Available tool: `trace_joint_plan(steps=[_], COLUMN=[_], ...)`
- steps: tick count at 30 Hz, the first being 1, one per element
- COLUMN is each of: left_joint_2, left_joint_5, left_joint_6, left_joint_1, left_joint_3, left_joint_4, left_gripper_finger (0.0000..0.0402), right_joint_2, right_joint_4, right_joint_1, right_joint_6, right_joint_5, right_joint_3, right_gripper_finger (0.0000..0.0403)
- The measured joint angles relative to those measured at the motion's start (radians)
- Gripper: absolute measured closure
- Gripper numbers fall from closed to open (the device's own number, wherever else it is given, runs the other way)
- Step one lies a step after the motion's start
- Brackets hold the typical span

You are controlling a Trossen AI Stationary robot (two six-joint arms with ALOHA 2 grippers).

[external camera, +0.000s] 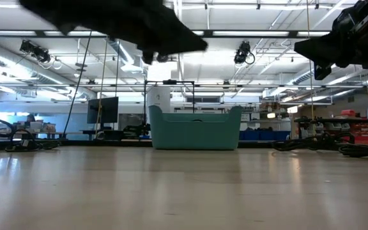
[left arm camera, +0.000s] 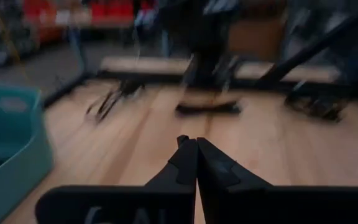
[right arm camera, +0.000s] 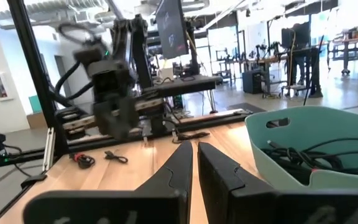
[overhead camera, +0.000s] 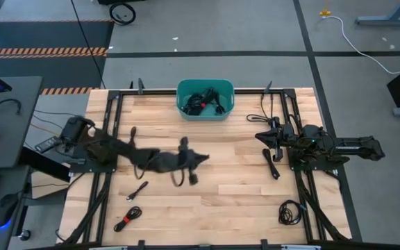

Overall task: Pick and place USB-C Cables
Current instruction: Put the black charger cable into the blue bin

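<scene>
High view: left gripper (overhead camera: 194, 161) stretched to centre frame over pale wooden slatted counter (overhead camera: 242, 187), nothing held. Teal plastic bin (overhead camera: 205, 99) at top centre holds several thin black USB-C cables (overhead camera: 203, 102). Loose cables: lower left (overhead camera: 137, 190), red-tied one (overhead camera: 128, 219), lower right (overhead camera: 290, 210). Right gripper (overhead camera: 269, 136) waits at right side.

Low view: bin at centre, arms overhead.

Left wrist view: fingers (left arm camera: 185, 163) together, empty.

Right wrist view: fingers (right arm camera: 178, 167) nearly together, empty.

Judgement: between picks; next move calls for parting fingers over nearest loose cable.
</scene>
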Motion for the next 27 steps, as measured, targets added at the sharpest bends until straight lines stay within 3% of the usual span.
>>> trace_joint_plan(steps=[3,7,15,19,21,24,27], left_joint_2=[-0.017,-0.024,-0.024,-0.023,-0.023,-0.023,-0.023], left_joint_5=[-0.092,-0.211,-0.335,-0.331,-0.331,-0.331,-0.331], left_joint_6=[0.075,0.14,0.144,0.119,0.118,0.119,0.119], left_joint_1=[-0.076,-0.15,-0.193,-0.199,-0.201,-0.203,-0.203], left_joint_3=[-0.124,-0.241,-0.315,-0.32,-0.32,-0.32,-0.32], left_joint_4=[0.227,0.41,0.465,0.459,0.458,0.458,0.454], left_gripper_finger=[0.0394,0.0393,0.0393,0.0393,0.0393,0.0393,0.0392], right_joint_2=[-0.001,0.004,0.003,0.043,0.091,0.195,0.33], right_joint_4=[0.034,0.163,0.354,0.301,0.23,0.031,-0.24], right_joint_1=[0.0,0.0,0.001,0.043,0.088,0.172,0.256], right_joint_6=[0.0,0.01,0.28,0.373,0.421,0.442,0.487], right_joint_5=[-0.001,-0.002,0.025,-0.1,-0.104,-0.031,0.109], right_joint_3=[0.0,0.0,0.0,0.037,0.079,0.18,0.317], right_gripper_finger=[0.0373,0.0373,0.0373,0.0375,0.0382,0.0396,0.0397])
